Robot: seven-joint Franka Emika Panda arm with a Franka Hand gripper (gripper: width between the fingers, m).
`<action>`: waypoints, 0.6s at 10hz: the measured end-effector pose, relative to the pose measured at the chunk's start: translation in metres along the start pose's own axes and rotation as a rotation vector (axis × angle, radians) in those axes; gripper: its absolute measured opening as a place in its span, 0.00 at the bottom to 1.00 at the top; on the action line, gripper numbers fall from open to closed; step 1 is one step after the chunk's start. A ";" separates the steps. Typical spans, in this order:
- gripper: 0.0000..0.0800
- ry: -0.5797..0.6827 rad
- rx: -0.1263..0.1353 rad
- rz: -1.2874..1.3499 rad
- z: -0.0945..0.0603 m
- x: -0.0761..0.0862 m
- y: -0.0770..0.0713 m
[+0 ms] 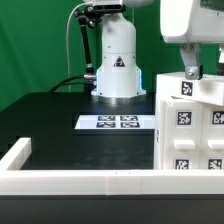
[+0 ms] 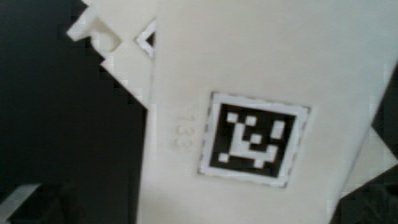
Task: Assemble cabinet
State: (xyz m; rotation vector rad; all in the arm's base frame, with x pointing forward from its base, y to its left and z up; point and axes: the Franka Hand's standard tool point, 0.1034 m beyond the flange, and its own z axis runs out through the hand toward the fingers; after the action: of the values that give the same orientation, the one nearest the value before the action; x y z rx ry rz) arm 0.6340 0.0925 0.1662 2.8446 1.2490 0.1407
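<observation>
At frame edge, cabinet [image 1: 190,125] is cropped, fingers [image 1: 190,72] partly hidden.

Cabinet [image 1: 192,125]: white plastic by its look, smooth, faintly satin; black-and-white square tags print matt on its faces. In the wrist view the cabinet [image 2: 196,120] panel shows a slightly grainy, dull white surface, its tag [image 2: 254,138] flat black on white.
Counter [image 1: 50,115]: black, matt, even.
Marker board [image 1: 118,122]: thin, white, matt, like card or sheet plastic.
Border wall [image 1: 70,180], at 6 o'clock: white, smooth, plastic-like.
Arm base [image 1: 116,62]: glossy white shell.
Backdrop [image 1: 30,40]: green, matt, cloth-like.
</observation>
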 end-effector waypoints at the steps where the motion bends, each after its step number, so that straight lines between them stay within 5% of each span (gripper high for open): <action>1: 1.00 0.000 0.000 0.001 0.000 0.000 0.000; 6: 1.00 -0.047 0.032 0.226 -0.001 0.006 -0.005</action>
State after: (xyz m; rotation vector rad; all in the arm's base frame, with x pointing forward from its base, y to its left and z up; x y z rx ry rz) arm 0.6345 0.1004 0.1678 2.9896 0.9265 0.0600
